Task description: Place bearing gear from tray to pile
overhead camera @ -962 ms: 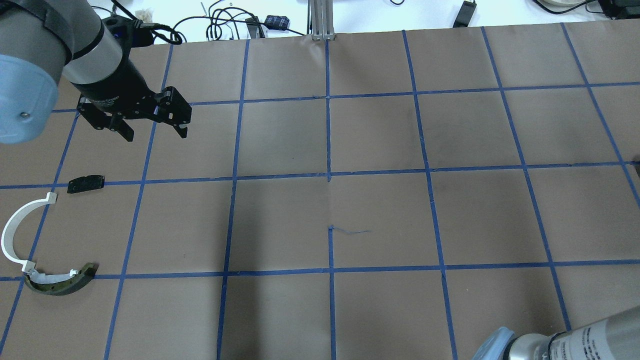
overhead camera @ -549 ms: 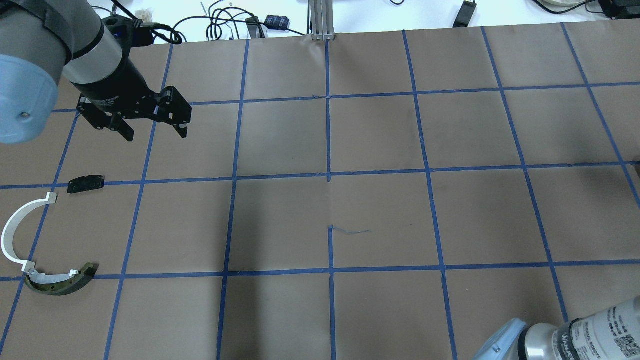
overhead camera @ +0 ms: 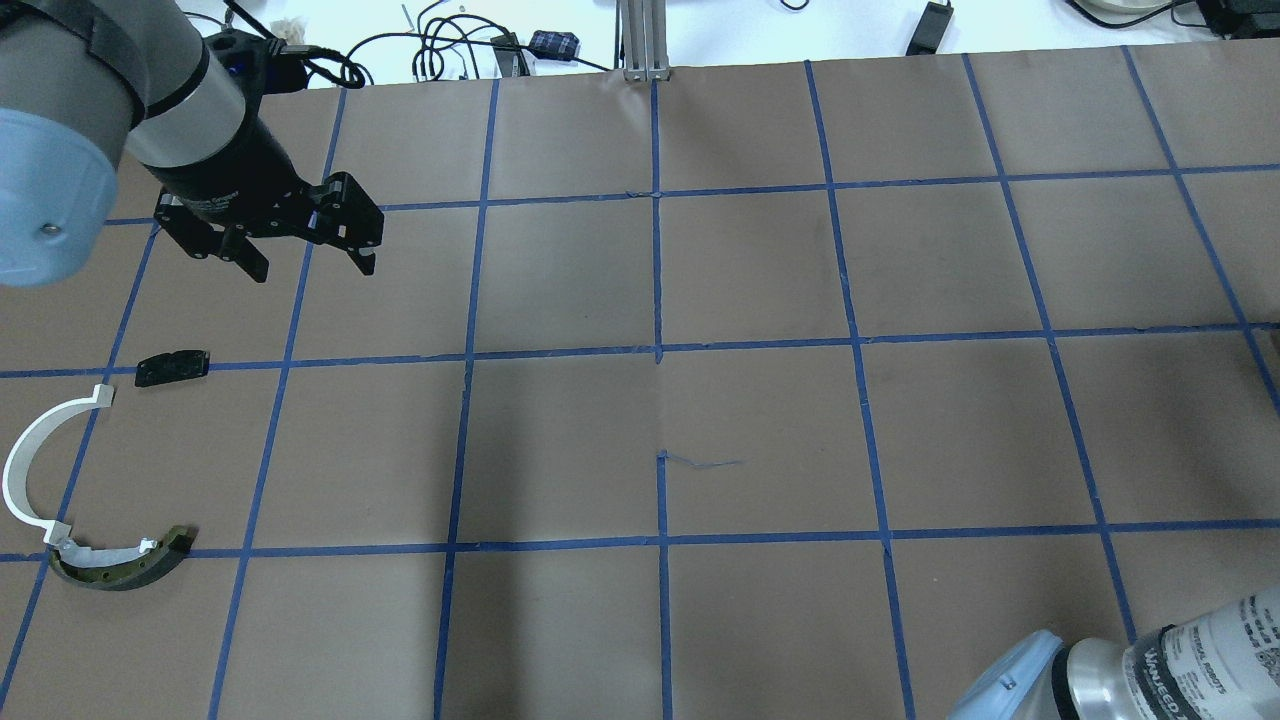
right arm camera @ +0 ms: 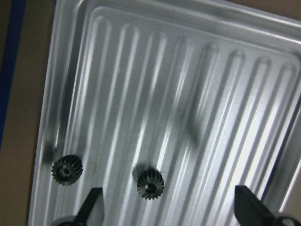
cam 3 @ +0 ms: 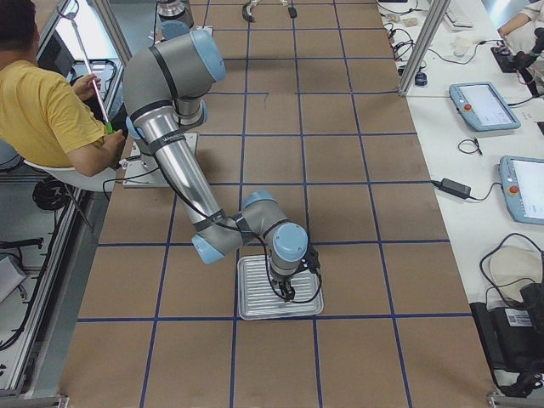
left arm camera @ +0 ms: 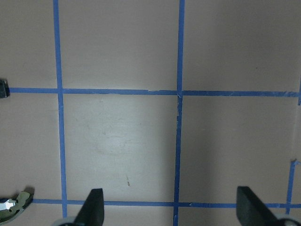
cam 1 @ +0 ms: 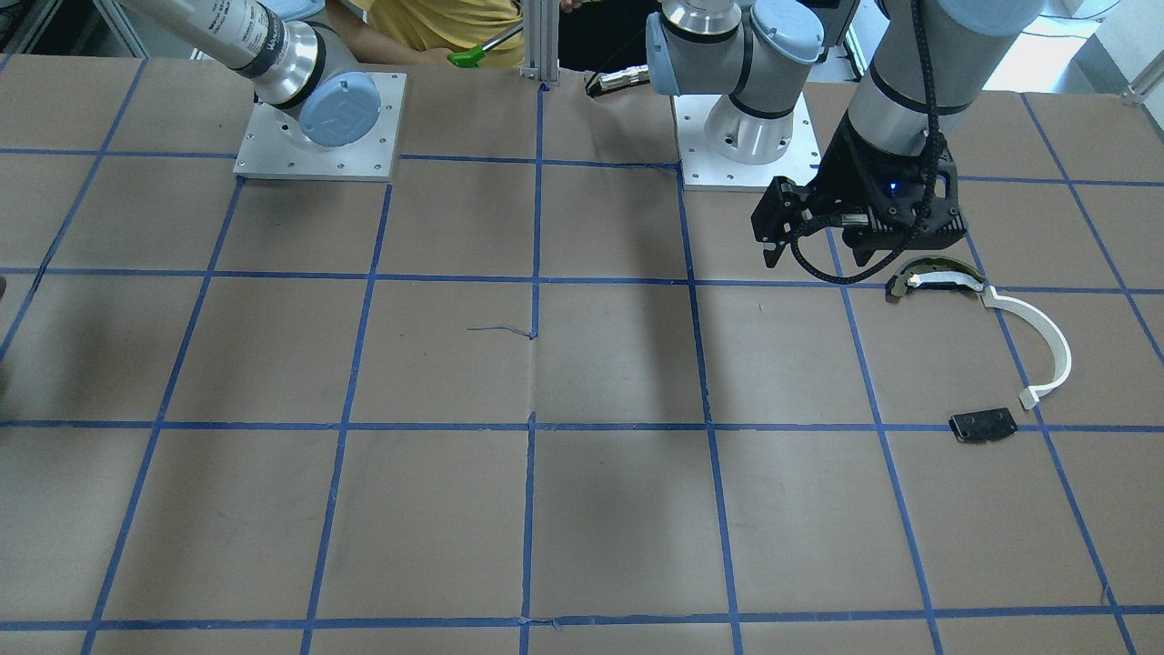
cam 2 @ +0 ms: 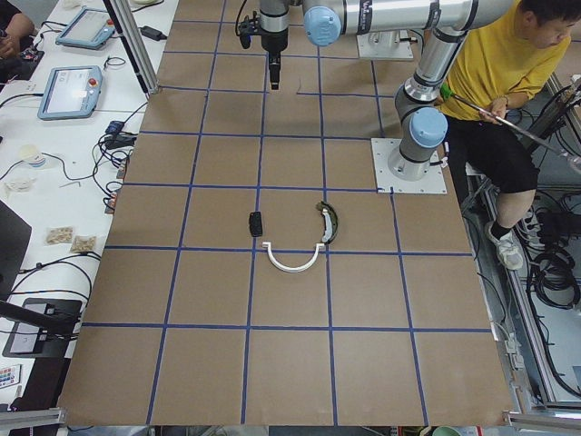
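A: Starting close, at the right gripper (right arm camera: 170, 211): spread wide, empty, hanging low above the tray (right arm camera: 141, 70). Why so wide?

B: Probably to straddle the bearing gear (right arm camera: 150, 183) lying flat just ahead of the fingers (right arm camera: 93, 209). Looks like an approach, with nothing gripped yet.

A: Noticed the second gear (right arm camera: 67, 170) by the tray's wall?

B: Yes, well apart from the first. Could take either.

A: And far across the table (overhead camera: 760, 430), at the pile (cam 2: 292, 269)?

B: Just a white curved strip (overhead camera: 12, 475) meeting a dark-and-cream curved piece (overhead camera: 120, 565), plus a black plate (overhead camera: 172, 367) nearby. No gear there.

A: Beyond that, the left gripper (overhead camera: 310, 268)?

B: Wide too, empty, held off the table, likely parked clear of the drop spot.
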Robot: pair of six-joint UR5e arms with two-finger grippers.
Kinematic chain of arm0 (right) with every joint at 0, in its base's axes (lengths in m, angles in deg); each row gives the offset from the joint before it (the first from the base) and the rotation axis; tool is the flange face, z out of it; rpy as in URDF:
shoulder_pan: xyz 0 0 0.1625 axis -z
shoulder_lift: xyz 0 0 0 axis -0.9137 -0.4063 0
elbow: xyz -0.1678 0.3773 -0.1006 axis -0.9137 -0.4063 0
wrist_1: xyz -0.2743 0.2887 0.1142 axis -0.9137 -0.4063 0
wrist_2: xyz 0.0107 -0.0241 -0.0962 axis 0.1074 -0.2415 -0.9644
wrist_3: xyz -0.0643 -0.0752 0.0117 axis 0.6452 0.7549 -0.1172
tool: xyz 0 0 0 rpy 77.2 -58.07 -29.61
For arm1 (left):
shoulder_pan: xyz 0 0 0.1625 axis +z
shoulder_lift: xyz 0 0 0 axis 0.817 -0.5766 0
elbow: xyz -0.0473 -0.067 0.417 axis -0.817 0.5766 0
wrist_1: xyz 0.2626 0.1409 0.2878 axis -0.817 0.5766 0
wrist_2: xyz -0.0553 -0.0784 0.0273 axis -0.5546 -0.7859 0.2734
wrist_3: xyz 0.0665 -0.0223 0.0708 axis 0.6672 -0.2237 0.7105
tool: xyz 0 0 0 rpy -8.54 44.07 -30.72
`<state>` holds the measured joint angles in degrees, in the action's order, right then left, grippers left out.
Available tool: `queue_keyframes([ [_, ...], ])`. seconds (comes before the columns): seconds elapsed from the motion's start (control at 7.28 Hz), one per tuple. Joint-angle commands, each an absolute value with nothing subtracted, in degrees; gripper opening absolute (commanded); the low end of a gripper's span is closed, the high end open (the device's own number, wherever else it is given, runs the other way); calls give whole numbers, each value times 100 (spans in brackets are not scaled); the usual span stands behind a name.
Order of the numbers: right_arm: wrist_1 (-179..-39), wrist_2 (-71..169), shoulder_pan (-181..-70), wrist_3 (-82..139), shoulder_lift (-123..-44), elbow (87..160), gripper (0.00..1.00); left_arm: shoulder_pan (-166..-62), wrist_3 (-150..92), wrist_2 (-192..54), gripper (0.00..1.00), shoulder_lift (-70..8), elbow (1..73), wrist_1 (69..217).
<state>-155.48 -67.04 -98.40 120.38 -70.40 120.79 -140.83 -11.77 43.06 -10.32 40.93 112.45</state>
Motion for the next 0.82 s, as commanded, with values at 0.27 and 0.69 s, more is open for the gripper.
queue_keyframes([
  [0.27, -15811, -6711, -9837, 11997, -6889, 12177, 88, -14092, -1185, 4292, 100, -1051, 4091, 11236],
  [0.69, -15794, -6711, -9837, 11988, -6810, 12177, 74, -14083, -1177, 4309, 100, -1025, 4126, 11245],
])
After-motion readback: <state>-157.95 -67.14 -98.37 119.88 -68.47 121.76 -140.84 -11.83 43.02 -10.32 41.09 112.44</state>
